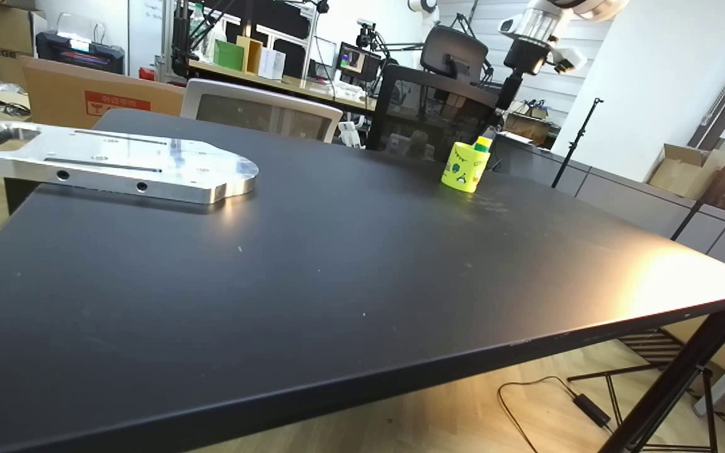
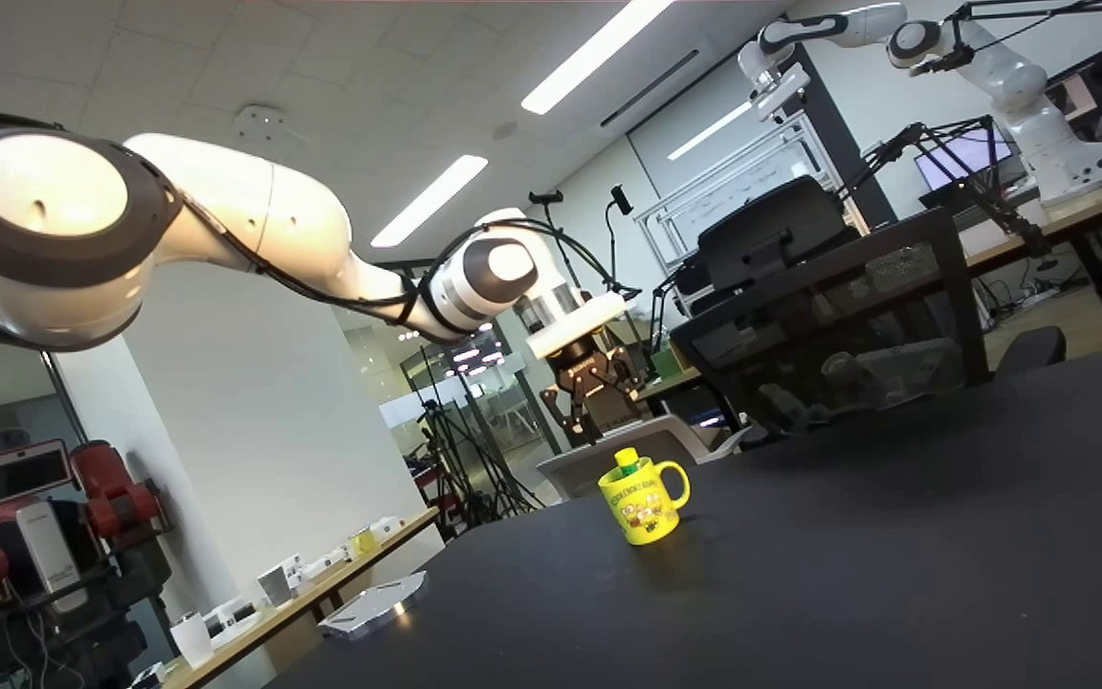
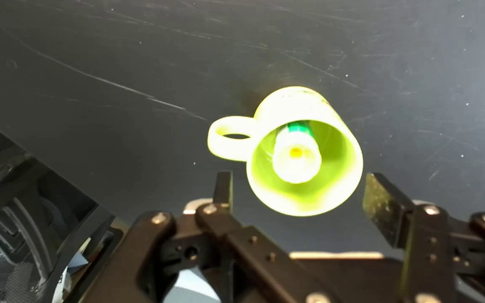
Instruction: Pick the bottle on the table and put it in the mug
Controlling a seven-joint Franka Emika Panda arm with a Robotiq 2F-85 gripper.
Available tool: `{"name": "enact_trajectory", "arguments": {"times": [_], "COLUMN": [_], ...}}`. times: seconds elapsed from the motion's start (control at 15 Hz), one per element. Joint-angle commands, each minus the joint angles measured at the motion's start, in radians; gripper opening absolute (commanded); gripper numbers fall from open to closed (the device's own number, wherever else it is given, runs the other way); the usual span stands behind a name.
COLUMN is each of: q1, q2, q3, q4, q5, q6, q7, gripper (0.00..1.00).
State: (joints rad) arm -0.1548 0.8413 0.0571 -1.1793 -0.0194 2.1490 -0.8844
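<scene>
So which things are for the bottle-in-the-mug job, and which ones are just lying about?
For the job:
table
mug, on the table
bottle, inside the mug, top sticking out
claw, open

Just lying about:
metal plate, at the table's edge
white chair
black chair by the table
big cardboard box

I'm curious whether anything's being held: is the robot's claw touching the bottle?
Apart. In the wrist view, the claw stands open, and a clear gap shows between the bottle, inside the mug, and the fingers on either side.
</scene>
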Motion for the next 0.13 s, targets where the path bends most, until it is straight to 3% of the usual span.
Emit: {"name": "enact_trajectory", "arguments": {"times": [0.0,0.07], "q1": [-0.003,-0.003], "q2": [-0.017,-0.03], "q3": [0.004,0.004], "q4": [-0.002,-0.006], "q5": [-0.003,-0.003], "q6": [-0.006,-0.01], "q7": [0.001,0.001], "gripper": [1.0,0.93]}}
